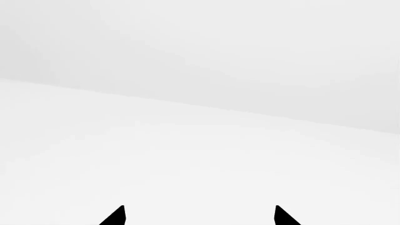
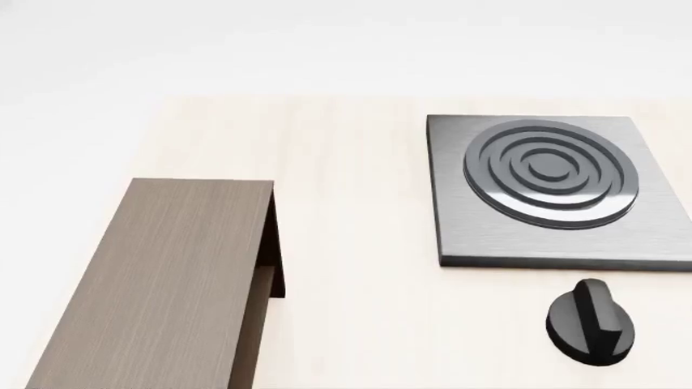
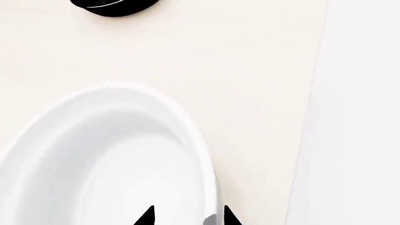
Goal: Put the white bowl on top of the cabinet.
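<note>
on pale tabletop (image 2: 357, 211): cabinet (image 2: 162, 275), stove plate (image 2: 540, 190), plain white surroundings

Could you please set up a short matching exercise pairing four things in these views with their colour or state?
Things:
1. white bowl
2. cabinet
3. stove plate
4. left gripper

Descriptions:
A. brown-grey wood grain, flat top bare
B. open, nothing between the fingertips
C. grey square with raised concentric rings
D. glossy white, rim between the right gripper's fingertips

Pairs: 1-D, 2-A, 3-C, 4-B
</note>
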{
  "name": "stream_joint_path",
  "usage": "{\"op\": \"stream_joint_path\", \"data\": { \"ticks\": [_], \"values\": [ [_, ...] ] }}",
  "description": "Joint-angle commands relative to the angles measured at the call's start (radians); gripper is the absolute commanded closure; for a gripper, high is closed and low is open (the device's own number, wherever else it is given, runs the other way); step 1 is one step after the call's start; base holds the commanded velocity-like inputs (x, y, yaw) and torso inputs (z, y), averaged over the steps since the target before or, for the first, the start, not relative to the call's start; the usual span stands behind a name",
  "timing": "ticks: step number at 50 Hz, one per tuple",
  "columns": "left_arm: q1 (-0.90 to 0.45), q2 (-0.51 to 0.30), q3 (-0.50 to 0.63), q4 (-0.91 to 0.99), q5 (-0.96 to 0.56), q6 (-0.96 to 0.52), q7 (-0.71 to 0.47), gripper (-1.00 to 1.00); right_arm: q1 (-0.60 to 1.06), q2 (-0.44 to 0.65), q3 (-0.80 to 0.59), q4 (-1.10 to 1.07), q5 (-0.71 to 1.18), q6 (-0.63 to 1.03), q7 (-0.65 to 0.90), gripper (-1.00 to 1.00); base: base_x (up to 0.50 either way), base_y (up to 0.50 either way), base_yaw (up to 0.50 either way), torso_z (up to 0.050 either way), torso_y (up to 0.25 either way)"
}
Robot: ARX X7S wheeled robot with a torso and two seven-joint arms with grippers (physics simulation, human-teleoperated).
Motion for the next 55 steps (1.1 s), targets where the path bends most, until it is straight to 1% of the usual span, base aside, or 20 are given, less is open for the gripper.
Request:
{"op": "stream_joint_path", "data": {
  "ticks": [1,6,11,15,20,35,44,55],
  "values": [
    [0.002,-0.001,0.0,0.002,0.0,0.001,-0.002,-1.0,-0.058,-0.026,-0.022,0.045,0.012,0.029,0.013,1.0,0.0,0.0,0.0,0.0,0.0],
    [0.003,-0.001,0.0,0.0,-0.002,0.003,-0.001,-1.0,-0.062,-0.026,-0.012,0.038,0.019,0.028,0.019,1.0,0.0,0.0,0.0,-0.002,0.0],
    [0.002,-0.001,0.0,-0.002,-0.004,0.004,0.0,-1.0,-0.081,-0.038,0.027,0.003,0.031,0.009,0.042,1.0,0.0,0.0,0.0,-0.002,0.0],
    [0.001,-0.002,0.001,-0.004,-0.004,0.005,0.002,-1.0,-0.103,-0.062,0.075,-0.009,0.022,-0.027,0.094,1.0,0.0,0.0,0.0,-0.003,0.0],
    [0.0,-0.002,0.002,-0.005,-0.004,0.005,0.001,-1.0,-0.111,-0.07,0.095,-0.013,0.024,-0.037,0.117,1.0,0.0,0.0,0.0,-0.002,0.0],
    [0.0,-0.003,0.003,-0.005,-0.005,0.005,0.0,-1.0,-0.097,-0.075,0.094,-0.04,0.023,-0.047,0.127,1.0,0.0,0.0,0.0,-0.001,0.0],
    [0.001,-0.003,0.005,-0.001,-0.006,0.006,-0.001,-1.0,-0.083,-0.063,0.087,-0.124,0.047,-0.036,0.12,1.0,0.0,0.0,0.0,0.0,0.0],
    [0.002,-0.002,0.005,-0.002,-0.009,0.008,0.0,-1.0,-0.011,-0.037,0.037,-0.214,0.091,-0.008,0.115,1.0,0.0,0.0,0.0,0.0,0.0]
  ]
}}
